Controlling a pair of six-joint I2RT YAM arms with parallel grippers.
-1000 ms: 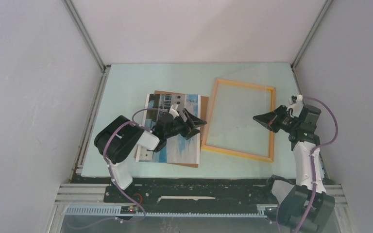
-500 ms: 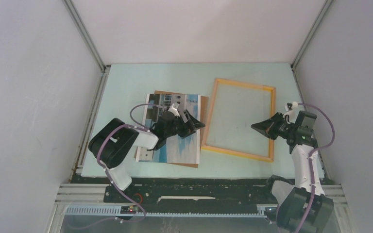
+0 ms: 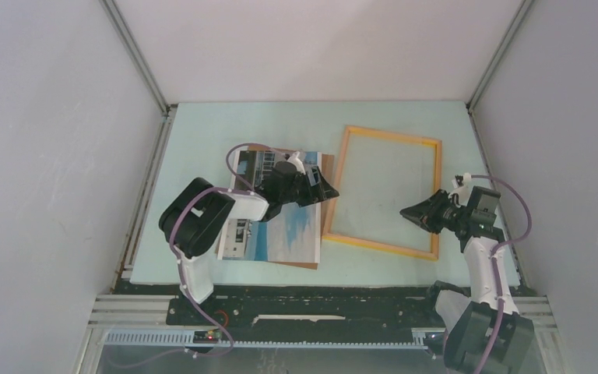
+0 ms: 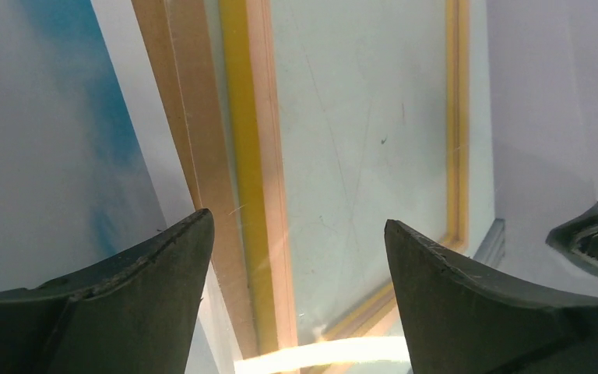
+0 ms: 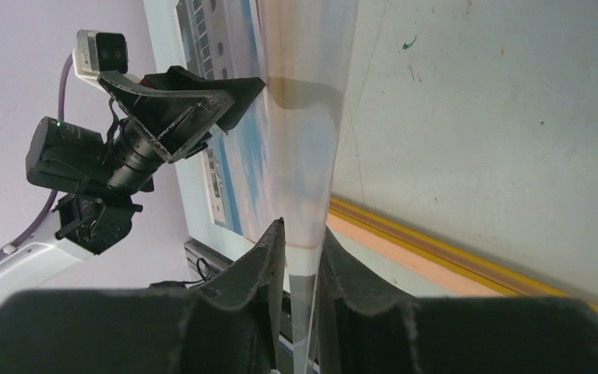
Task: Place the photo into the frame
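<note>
From above we see the photo [image 3: 280,230] lying centre-left on the table [image 3: 202,132], beside the frame [image 3: 393,135], not yet inside. Left wrist: the left jaws gape empty over the frame's rail; we think they seek the clear sheet's edge. Right wrist: the right jaws stand slightly apart around a clear sheet [image 5: 304,156].

The left arm [image 3: 206,222] is covering much of the photo [image 3: 290,234]; the backing board [image 3: 328,165] is showing only slivers beneath it

The frame [image 3: 393,135] is yellow-orange, the photo [image 3: 292,234] blue and white, the backing board [image 3: 328,167] brown.
</note>
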